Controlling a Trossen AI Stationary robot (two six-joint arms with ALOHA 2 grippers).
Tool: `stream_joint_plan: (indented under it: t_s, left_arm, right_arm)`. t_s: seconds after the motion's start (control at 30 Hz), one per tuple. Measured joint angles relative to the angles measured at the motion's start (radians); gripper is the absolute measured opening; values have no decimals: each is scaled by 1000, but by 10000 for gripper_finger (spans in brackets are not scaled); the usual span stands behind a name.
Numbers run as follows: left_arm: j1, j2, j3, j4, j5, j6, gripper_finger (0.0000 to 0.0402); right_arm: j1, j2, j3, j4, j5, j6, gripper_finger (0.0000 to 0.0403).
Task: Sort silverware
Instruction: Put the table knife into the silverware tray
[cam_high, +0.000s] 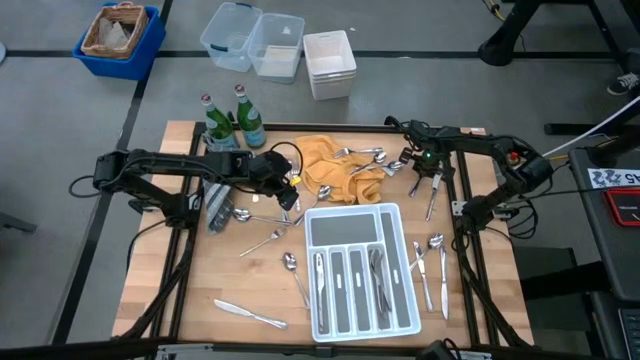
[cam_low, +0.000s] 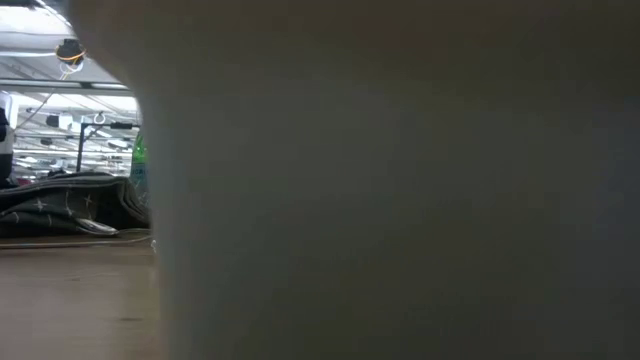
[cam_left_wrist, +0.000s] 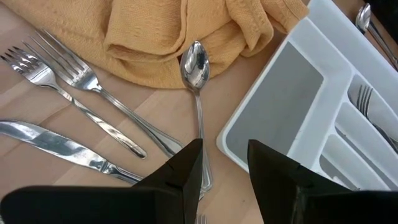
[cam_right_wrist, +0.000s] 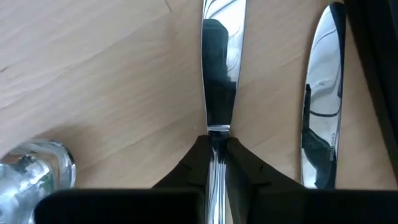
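Two tools are working our desk. Our right tool (cam_right_wrist: 217, 163) is pinching a table knife (cam_right_wrist: 221, 68) lying flat on the wood at two o'clock from the white tray (cam_high: 395, 222). Our left tool (cam_left_wrist: 224, 167) is hovering with fingers parted over a spoon (cam_left_wrist: 198, 81) at the tray's ten o'clock, beside the yellow cloth (cam_left_wrist: 168, 37).
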Motion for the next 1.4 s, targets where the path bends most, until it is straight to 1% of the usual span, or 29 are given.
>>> stream_joint_plan:
  t_s: [0.2, 0.37, 0.5, 0.7, 0.87, 1.13, 1.3, 1.4]
  left_arm:
    - [0, -1, 0, -14, 0, 0, 116]
    - [2, -3, 0, -82, 0, 0, 116]
    - [11, -3, 0, -130, 0, 0, 116]
    - [22, -3, 0, -135, 1, 8, 116]
    - [53, -4, 0, -144, 1, 35, 116]
    - [98, -5, 0, -205, 1, 64, 116]
    - [103, -5, 0, -216, 1, 96, 116]
    - [103, -5, 0, -215, 1, 129, 116]
  right_arm:
    - [0, 6, 48, -39, -6, -44, 31]
    - [3, 7, 101, -68, -23, -91, 30]
    - [2, 7, 124, -76, -18, -92, 30]
    - [1, 6, 159, -76, -37, -124, 30]
    - [1, 4, 201, -77, -93, -160, 30]
    - [1, 3, 301, -77, -188, -223, 30]
    - [6, 3, 368, -77, -305, -250, 30]
    - [33, 2, 401, -77, -376, -255, 30]
